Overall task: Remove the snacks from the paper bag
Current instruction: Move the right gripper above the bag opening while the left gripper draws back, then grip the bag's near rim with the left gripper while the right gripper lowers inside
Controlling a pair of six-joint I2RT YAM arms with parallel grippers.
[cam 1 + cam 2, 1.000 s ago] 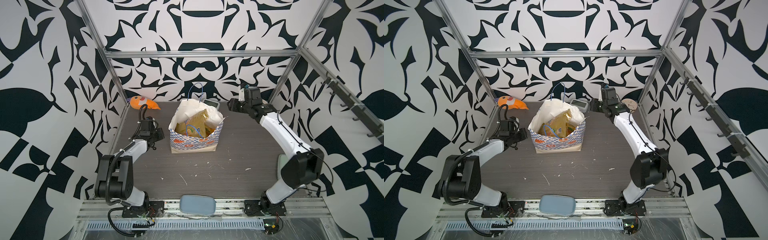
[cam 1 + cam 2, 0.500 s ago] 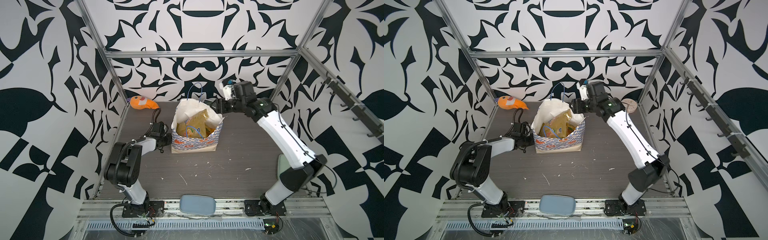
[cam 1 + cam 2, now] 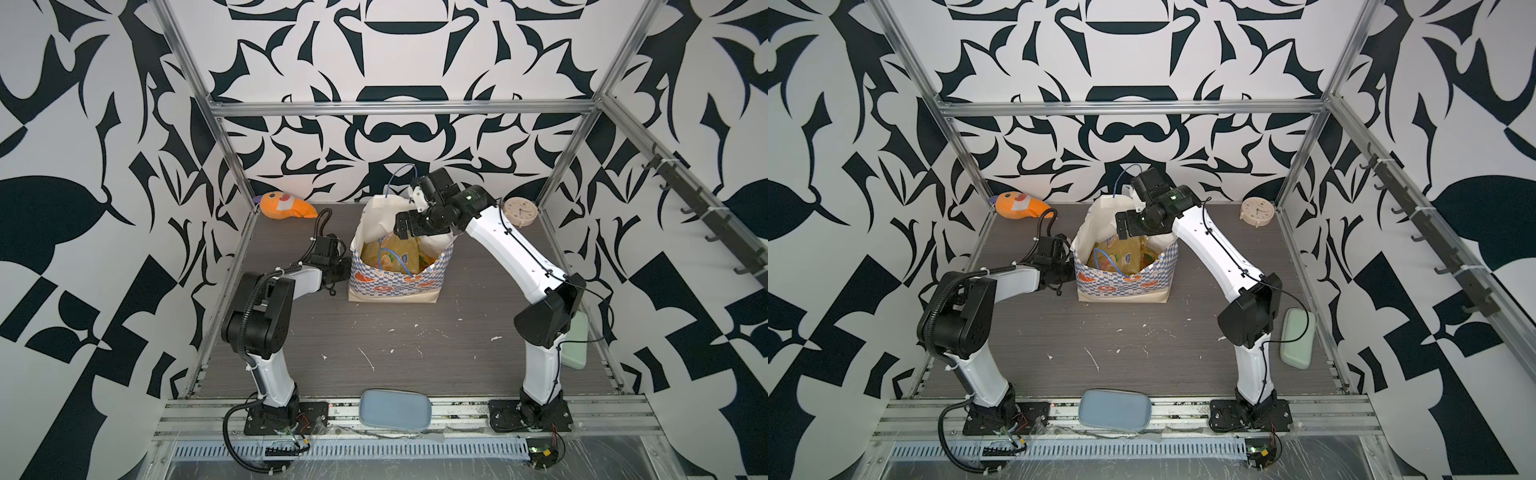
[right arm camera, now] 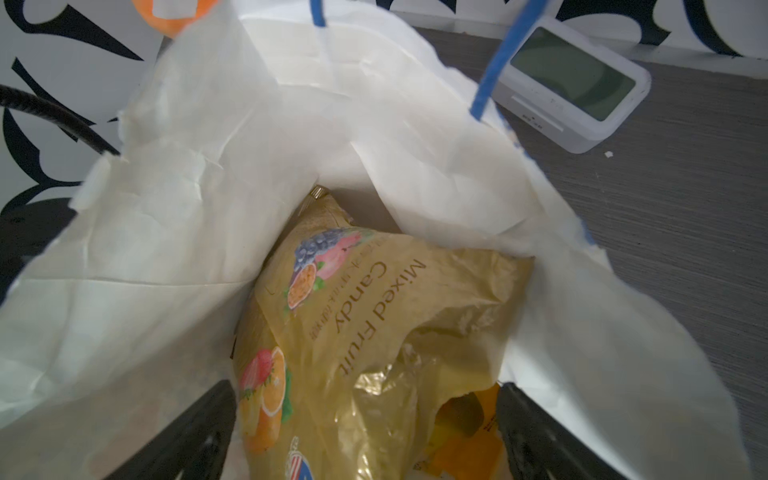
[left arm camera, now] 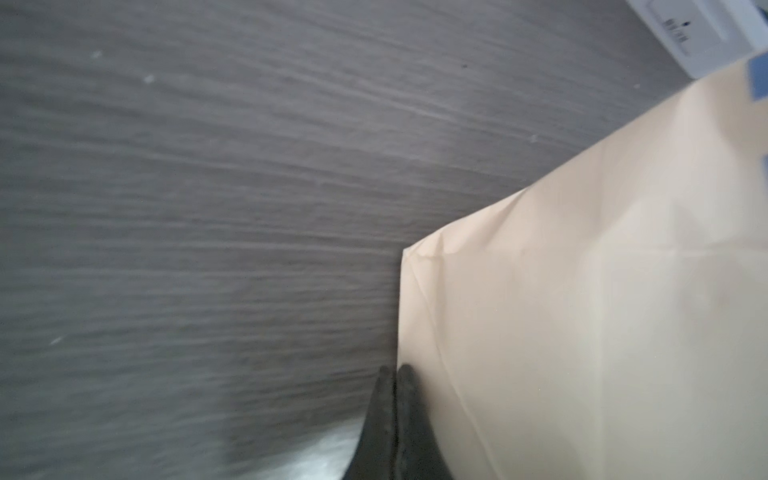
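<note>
The grey wood-grain surface point(image 3: 374, 332) carries a bag point(image 3: 395, 282) standing upright near the back middle. A plush point(image 3: 284, 205) lies in the back left corner and a round clock point(image 3: 519, 212) in the back right. A digital clock point(image 4: 573, 83) sits just beside the bag. A green pad point(image 3: 1296, 338) lies along the right edge, and white flecks point(image 3: 365, 359) are scattered over the front.

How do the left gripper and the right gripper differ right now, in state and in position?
The left gripper is shut; the right gripper is open wide. The left gripper sits low, beside the cream base of the bag; the right gripper hangs at the bag's mouth, above the gold candy packet. Both hold nothing.
</note>
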